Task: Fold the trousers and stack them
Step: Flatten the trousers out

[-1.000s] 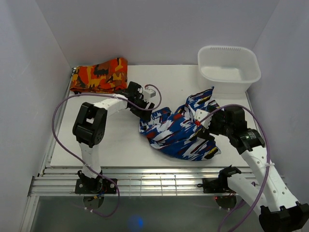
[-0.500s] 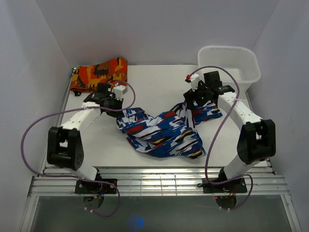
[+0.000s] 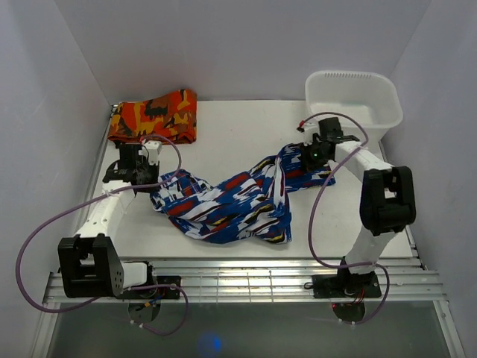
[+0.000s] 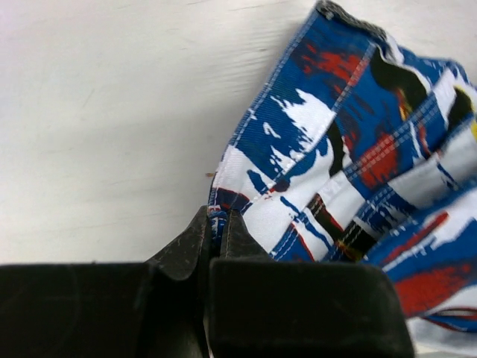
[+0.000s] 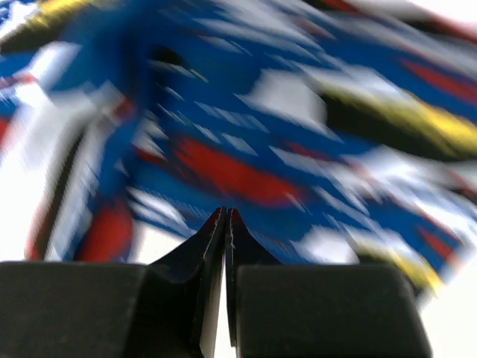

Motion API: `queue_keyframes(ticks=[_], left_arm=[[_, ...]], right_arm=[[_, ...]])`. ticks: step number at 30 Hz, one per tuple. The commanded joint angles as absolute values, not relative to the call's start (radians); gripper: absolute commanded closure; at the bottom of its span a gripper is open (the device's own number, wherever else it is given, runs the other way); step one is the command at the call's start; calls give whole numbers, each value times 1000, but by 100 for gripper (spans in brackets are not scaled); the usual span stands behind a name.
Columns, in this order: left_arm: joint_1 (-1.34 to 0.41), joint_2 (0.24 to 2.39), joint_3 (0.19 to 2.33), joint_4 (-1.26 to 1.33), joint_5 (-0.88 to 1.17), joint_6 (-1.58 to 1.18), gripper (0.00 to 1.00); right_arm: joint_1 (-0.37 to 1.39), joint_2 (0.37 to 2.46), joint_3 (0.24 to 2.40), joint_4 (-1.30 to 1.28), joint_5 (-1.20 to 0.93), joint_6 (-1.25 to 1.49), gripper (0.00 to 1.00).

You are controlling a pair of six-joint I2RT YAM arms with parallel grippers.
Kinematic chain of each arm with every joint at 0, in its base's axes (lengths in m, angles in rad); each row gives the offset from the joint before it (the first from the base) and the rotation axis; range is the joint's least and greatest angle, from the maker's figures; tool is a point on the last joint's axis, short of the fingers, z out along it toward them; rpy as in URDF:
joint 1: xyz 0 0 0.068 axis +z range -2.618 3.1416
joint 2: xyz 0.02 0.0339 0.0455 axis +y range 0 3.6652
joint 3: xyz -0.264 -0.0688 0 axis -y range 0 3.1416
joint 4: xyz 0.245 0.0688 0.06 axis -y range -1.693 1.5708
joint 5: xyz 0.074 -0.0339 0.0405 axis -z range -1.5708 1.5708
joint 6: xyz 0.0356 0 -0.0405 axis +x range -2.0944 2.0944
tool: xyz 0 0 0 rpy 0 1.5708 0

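Left wrist view: the left gripper is pinched tight on a stitched corner of the trousers. On the right wrist, the right gripper has its jaws pressed together against blurred print; whether cloth is caught there cannot be told. From above, the trousers lie rumpled mid-table, with one gripper at their 9 o'clock end and the other at 2 o'clock. This looks like spreading before the fold. Next, the ends need drawing apart evenly. The orange folded cloth at 11 o'clock is the likely stacking spot.
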State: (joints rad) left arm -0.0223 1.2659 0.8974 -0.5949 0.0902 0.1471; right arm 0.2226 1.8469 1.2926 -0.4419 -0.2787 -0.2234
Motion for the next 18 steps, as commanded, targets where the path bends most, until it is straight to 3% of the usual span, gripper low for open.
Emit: queue_keyframes(ticks=[1,6,10,11,13,18], left_arm=[[96,1232,902,-542,37,91,100],[156,1302,923,-525,107,81,100],[158,1339,937,-525,120,61,100],[158,1338,940,-526,100,55,100],[160,1335,948,-544,89,45,100],[172,1318,974,-601,69,12,100]], right_arm=[[62,1601,1229,-406,-307,-233,92],[-115,1448,1196,-501,-405,-412,92],[-95,1463,1256,-551,-540,-350,23],[-53,1476,1267,-531,-548,-322,13],[-2,1521,1291,-505,-546,-279,4],[271,1589,1295,-370,-437,-380,2]])
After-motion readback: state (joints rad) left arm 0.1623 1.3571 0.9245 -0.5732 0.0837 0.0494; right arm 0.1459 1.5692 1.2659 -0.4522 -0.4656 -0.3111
